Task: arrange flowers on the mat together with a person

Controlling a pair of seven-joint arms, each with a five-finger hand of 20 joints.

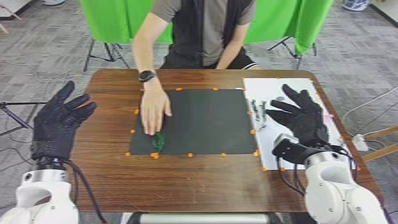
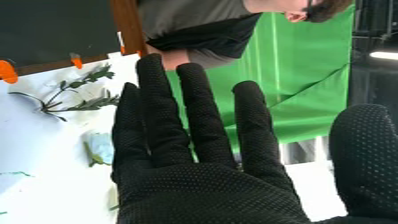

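The left hand (image 1: pixel 62 121) is held up over the table's left side, fingers open. The right hand (image 1: pixel 304 121) is above the white sheet (image 1: pixel 271 92) on the right, its fingers spread and holding nothing. Close up in the right wrist view, that right hand (image 2: pixel 209 192) has straight fingers. A person's hand (image 1: pixel 155 110) reaches onto the dark mat (image 1: pixel 206 120), its fingertips at a green sprig (image 1: pixel 158 142) near the mat's lower left corner. Leafy stems (image 1: pixel 258 112) lie on the sheet beside the right hand; the wrist view shows a leafy sprig (image 2: pixel 67 97) and a pale flower (image 2: pixel 99 146) there.
Orange tape pieces (image 1: pixel 190 155) mark the edges of the mat and sheet on the brown table (image 1: pixel 213 185). The person's arm (image 1: pixel 144 52) crosses the table's far edge. Behind the person hangs a green cloth (image 1: pixel 293 22).
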